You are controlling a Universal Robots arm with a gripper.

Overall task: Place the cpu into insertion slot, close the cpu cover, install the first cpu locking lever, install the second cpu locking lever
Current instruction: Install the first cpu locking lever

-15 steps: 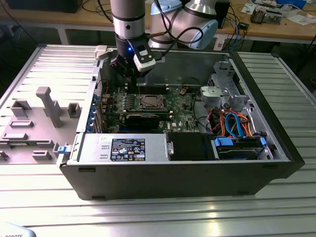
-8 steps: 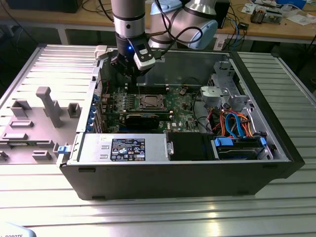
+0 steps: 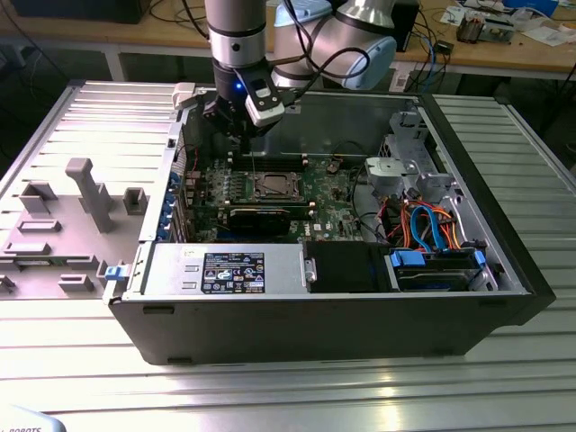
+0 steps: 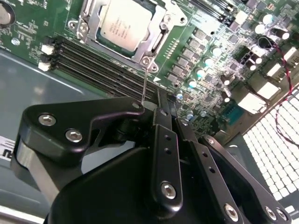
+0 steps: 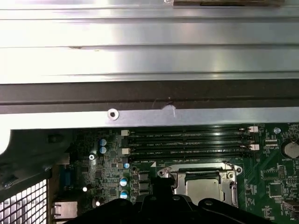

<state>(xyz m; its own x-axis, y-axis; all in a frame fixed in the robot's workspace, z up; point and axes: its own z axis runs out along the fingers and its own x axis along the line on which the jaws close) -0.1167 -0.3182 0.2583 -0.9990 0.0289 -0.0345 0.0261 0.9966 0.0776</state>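
Observation:
The cpu (image 4: 122,22), a silver-grey square chip, lies in the insertion slot (image 3: 273,186) on the green motherboard. The cpu cover (image 4: 158,41) is down over it, framing the chip; both also show in the first wrist view, the cpu (image 5: 205,189) inside its cover (image 5: 175,173). A thin wire locking lever (image 4: 145,81) stands up from the socket's corner into my gripper (image 4: 154,109). In the exterior view the gripper (image 3: 250,137) hangs just above and behind the socket, with the lever (image 3: 254,166) reaching down from it. The fingers look shut on the lever's end.
The open computer case (image 3: 504,270) lies on a ribbed metal table. A long black expansion card (image 3: 261,216) sits in front of the socket, and the memory slots (image 4: 93,65) run beside it. A drive cage with blue cables (image 3: 432,234) stands at the exterior view's right, and grey fixture blocks (image 3: 81,193) at its left.

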